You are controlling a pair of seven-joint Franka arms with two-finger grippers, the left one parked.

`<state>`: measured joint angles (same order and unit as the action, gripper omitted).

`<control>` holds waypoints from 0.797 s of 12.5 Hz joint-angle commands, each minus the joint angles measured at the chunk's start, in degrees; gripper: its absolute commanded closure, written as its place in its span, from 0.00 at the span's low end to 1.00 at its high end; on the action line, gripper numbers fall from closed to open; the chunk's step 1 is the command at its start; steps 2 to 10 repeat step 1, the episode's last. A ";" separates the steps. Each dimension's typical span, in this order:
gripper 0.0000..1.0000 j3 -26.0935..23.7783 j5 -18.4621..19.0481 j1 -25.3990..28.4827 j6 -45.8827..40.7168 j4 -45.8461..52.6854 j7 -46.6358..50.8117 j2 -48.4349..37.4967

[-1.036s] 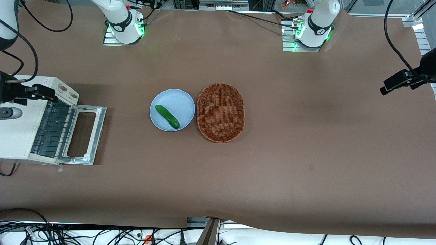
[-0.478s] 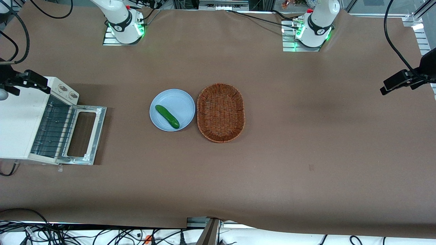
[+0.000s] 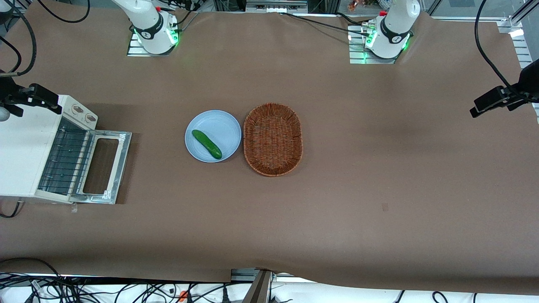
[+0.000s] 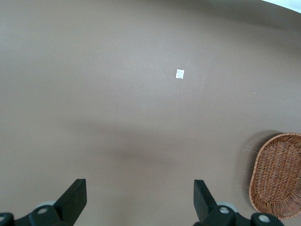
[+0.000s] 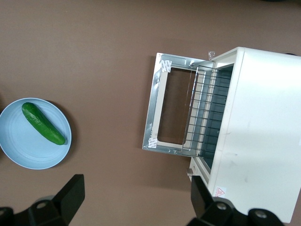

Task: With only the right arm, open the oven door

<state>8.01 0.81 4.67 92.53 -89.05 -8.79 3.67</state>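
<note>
The claw (image 5: pixel 134 200) hangs high above the brown bench (image 3: pixel 337 202), its two fingers (image 5: pixel 70 193) spread wide apart and gripping nothing. Well below it the oven door (image 5: pixel 164 108) lies folded down flat on the bench in front of the white toaster oven (image 5: pixel 256 127), leaving the wire rack (image 5: pixel 207 110) inside uncovered. Also below the claw, well apart from the door, a cucumber (image 5: pixel 43 123) lies on a light blue plate (image 5: pixel 19 150), with a wicker basket (image 3: pixel 273 139) just beside the plate.
</note>
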 commanded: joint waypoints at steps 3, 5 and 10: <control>0.00 -0.36 0.68 -0.10 -1.30 0.28 -0.43 -0.77; 0.00 -0.36 0.68 -0.10 -1.30 0.28 -0.43 -0.77; 0.00 -0.36 0.68 -0.10 -1.30 0.28 -0.43 -0.77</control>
